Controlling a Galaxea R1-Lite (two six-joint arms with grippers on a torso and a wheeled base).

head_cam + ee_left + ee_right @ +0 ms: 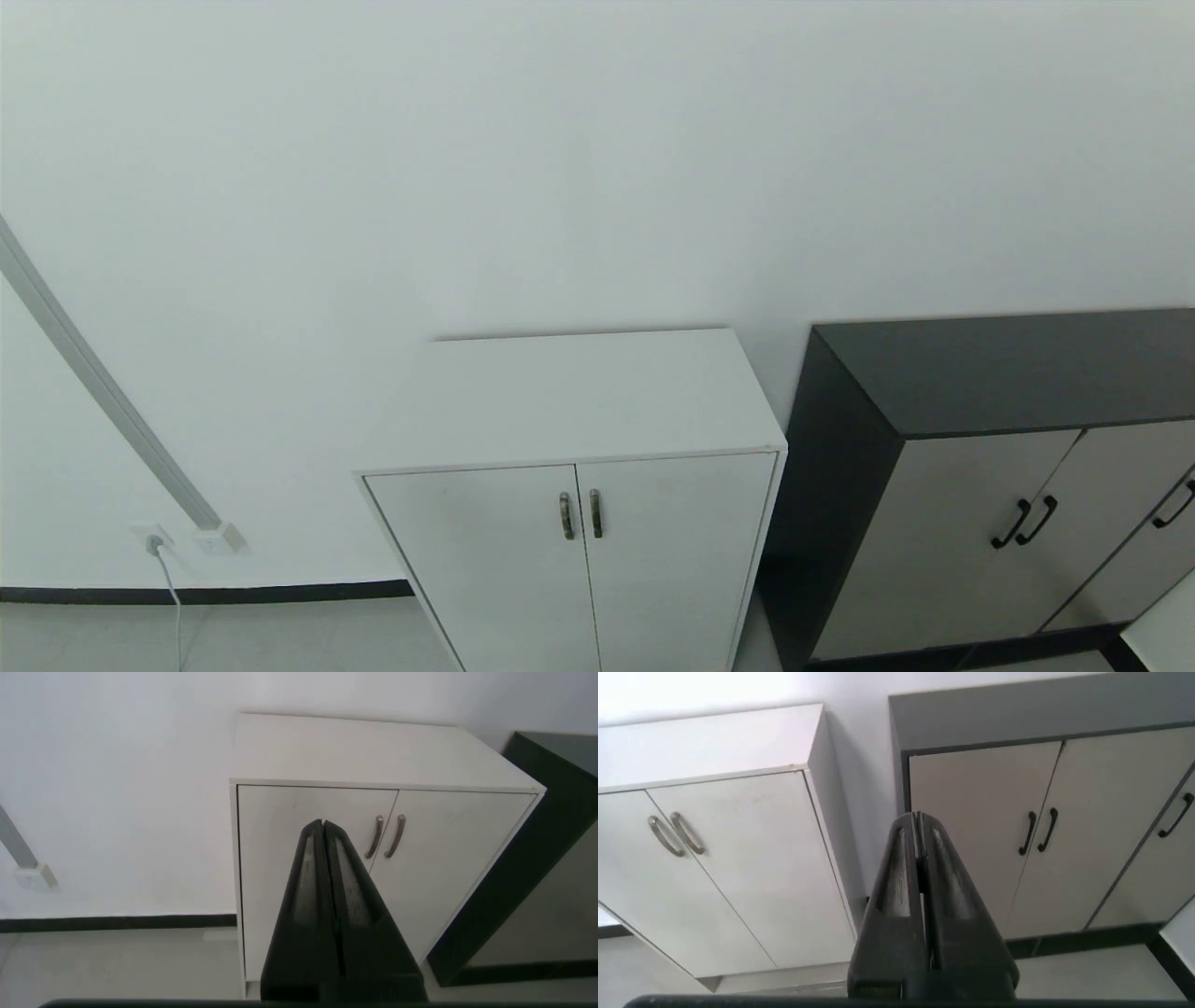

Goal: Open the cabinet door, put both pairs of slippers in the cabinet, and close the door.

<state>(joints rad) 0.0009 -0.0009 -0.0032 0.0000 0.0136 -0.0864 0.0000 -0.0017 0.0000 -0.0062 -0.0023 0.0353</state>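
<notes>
A white two-door cabinet (579, 523) stands against the wall with both doors closed and two metal handles (580, 514) at the centre seam. In the left wrist view my left gripper (323, 827) is shut, empty, held in front of the white cabinet (374, 859) and short of its handles (386, 836). My right gripper (918, 819) is shut and empty too, between the white cabinet (729, 849) and the dark one, apart from both.
A dark cabinet (990, 485) with pale doors and black handles (1025, 521) stands just right of the white one. A wall socket with a white cord (159, 551) and a cable duct (93, 373) are on the left wall. Pale floor lies left of the white cabinet.
</notes>
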